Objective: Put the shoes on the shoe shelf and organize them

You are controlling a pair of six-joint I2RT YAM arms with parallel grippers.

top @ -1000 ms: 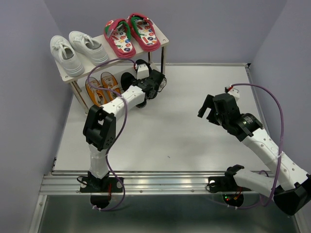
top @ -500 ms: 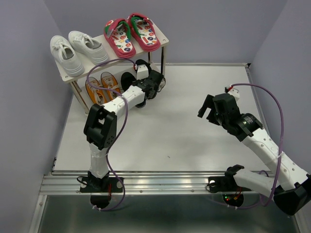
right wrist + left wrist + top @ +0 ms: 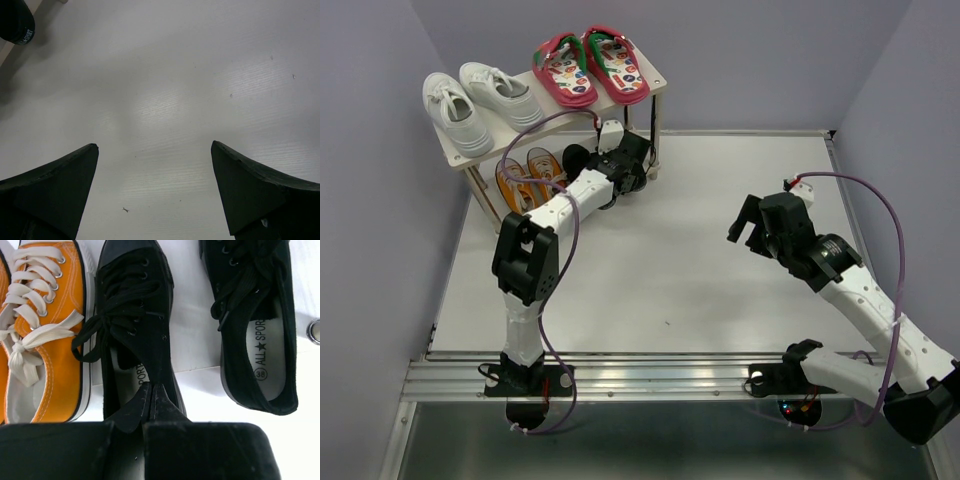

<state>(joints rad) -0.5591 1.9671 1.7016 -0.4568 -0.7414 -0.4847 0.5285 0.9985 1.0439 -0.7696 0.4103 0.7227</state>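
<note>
The shoe shelf (image 3: pixel 542 124) stands at the back left. White sneakers (image 3: pixel 480 103) and red flip-flops (image 3: pixel 590 68) lie on its top board. On the lower board are the orange sneakers (image 3: pixel 525 178) (image 3: pixel 50 330) and, beside them, a black shoe (image 3: pixel 132 315), toe pointing in and heel over the board's front edge. My left gripper (image 3: pixel 151 388) is shut on that shoe's side wall at the heel opening. A second black shoe (image 3: pixel 255 325) lies just right of it, partly on the board. My right gripper (image 3: pixel 752 232) (image 3: pixel 155 150) hangs open over bare table at mid right, holding nothing.
A shelf leg's round foot (image 3: pixel 314 331) stands right of the second black shoe. A black shoe's heel (image 3: pixel 15 22) shows at the far top left of the right wrist view. Grey walls close in the left, back and right sides.
The left gripper's jaws have closed on the black shoe. The left arm has reached further toward the shelf. The right arm has not moved.
</note>
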